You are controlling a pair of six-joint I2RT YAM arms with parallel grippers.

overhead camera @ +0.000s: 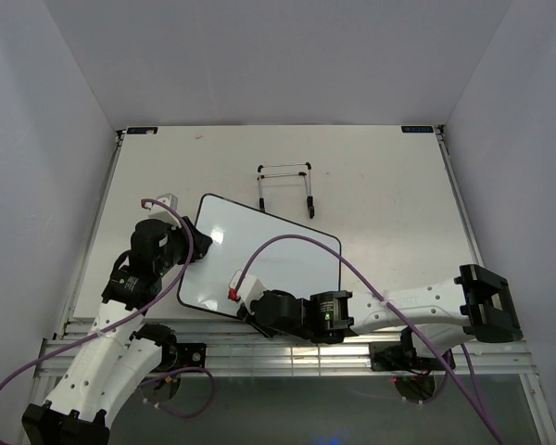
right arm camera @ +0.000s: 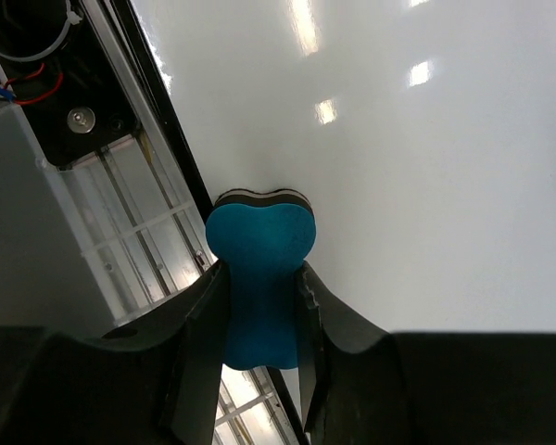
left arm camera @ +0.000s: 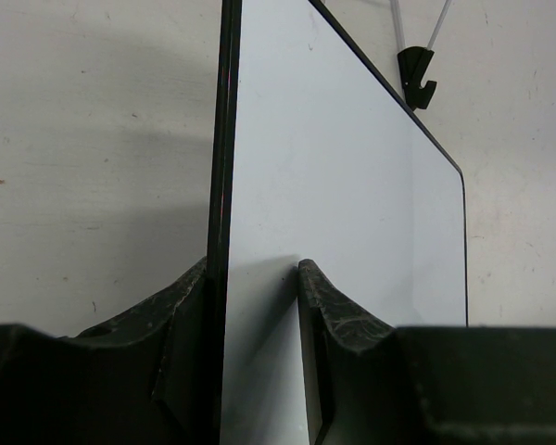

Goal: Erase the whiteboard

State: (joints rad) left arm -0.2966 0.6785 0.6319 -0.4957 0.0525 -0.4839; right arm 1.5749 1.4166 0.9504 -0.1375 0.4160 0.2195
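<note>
Right fingers (right arm camera: 199, 315) are clamping the blue eraser (right arm camera: 259, 246), pressing it on the whiteboard (overhead camera: 287, 278) at its near rim, while the left fingers (left arm camera: 329, 306) are pinching the board's left edge. Wiping seems to be the step in hand, and with no writing showing it is likely ending; the next move is calling for a flat sweep inward without slipping off the rim. The board is being held up over the table's front edge, face up, long axis running left-right, right end skewed nearer.

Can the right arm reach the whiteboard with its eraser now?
Likely yes: the right gripper holds the eraser against the whiteboard near its front rim, nothing between; the left gripper clamps the board's edge.
</note>
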